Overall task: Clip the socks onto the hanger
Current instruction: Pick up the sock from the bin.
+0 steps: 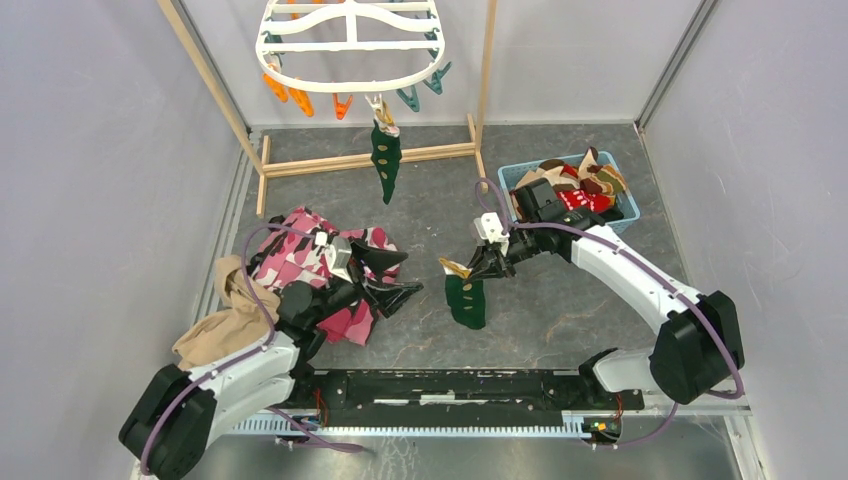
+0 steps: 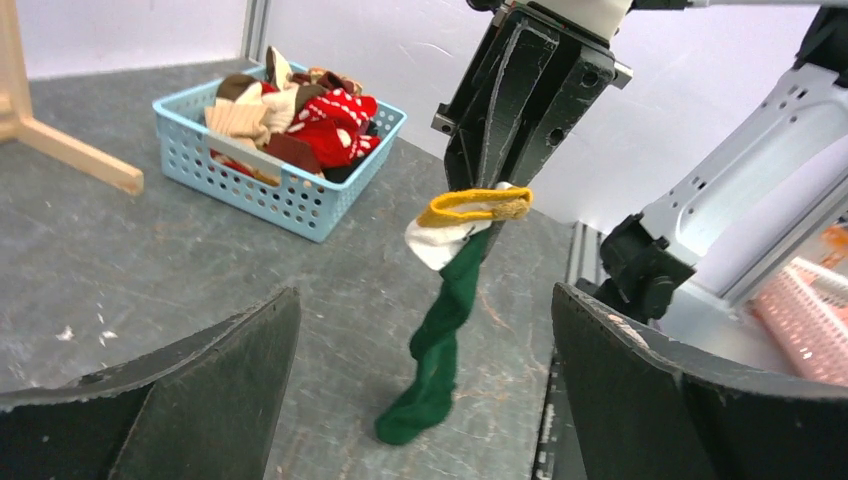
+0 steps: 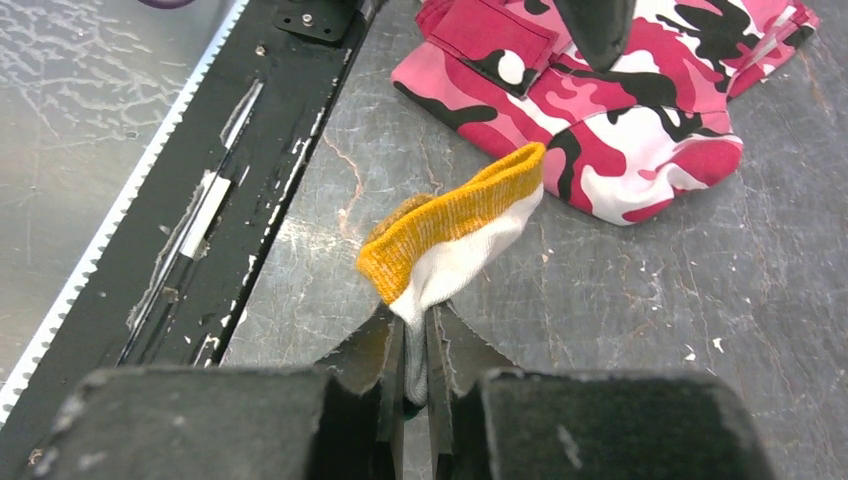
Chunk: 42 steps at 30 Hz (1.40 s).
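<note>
The white hanger [image 1: 350, 86] hangs at the back with orange and teal clips; one dark green sock [image 1: 385, 160] dangles from a clip. My right gripper [image 1: 478, 266] is shut on a second dark green sock [image 1: 466, 298] just below its yellow-and-white cuff [image 3: 455, 232], and the toe hangs free above the table [image 2: 430, 400]. The pinch shows in the right wrist view, right gripper [image 3: 417, 322]. My left gripper [image 1: 397, 272] stands wide open to the left of that sock, apart from it; its fingers [image 2: 200, 390] frame the sock [image 2: 450, 320] from a distance.
A blue basket [image 1: 628, 214] at the right holds more socks, red, tan and brown [image 2: 335, 120]. A pink camouflage garment [image 1: 305, 255] and a tan cloth [image 1: 225, 320] lie by the left arm. Wooden stand poles [image 1: 360, 160] flank the hanger.
</note>
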Available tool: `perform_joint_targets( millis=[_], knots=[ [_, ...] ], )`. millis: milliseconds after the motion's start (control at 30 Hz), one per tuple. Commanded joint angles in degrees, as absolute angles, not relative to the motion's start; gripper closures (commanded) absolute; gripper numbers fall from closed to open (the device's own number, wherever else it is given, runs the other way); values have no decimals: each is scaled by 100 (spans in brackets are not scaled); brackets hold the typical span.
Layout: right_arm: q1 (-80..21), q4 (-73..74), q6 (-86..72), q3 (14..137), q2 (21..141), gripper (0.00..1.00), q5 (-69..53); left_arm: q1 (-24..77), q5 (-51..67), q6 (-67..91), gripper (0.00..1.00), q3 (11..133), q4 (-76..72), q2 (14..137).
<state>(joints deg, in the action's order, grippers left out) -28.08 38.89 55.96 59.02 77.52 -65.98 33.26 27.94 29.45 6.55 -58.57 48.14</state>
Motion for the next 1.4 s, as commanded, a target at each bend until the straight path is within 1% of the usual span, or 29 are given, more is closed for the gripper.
perform_joint_targets(
  millis=[0, 233, 367, 467, 800, 1033, 1267, 1367],
  knots=[
    [-2794, 4076, 5816, 6113, 7789, 90, -7073, 3349, 3214, 1887, 0, 643, -7355, 5409],
    [-2798, 4250, 6017, 6126, 7813, 90, -7114, 3349, 3700, 1345, 0, 768, -7759, 5839],
    [-2801, 4256, 6054, 6111, 7814, 90, -7110, 3349, 3796, 1230, 4, 947, -7681, 5899],
    [-2812, 4261, 6052, 6108, 7813, 89, -7134, 3349, 3894, 1224, 5, 1067, -7626, 6034],
    [-2896, 4263, 6064, 6108, 7871, 89, -7152, 3496, 4118, 1356, 12, 1384, -7997, 6734],
    [-2943, 4287, 6084, 6115, 7893, 89, -7119, 3629, 4159, 1490, 23, 1692, -8200, 7343],
    [-2965, 4339, 6154, 6133, 7894, 89, -7094, 3662, 4126, 1662, 42, 1824, -8387, 7714],
    [-2981, 4375, 6188, 6145, 7901, 89, -7084, 3702, 4122, 1729, 44, 1850, -8522, 7842]
  ],
)
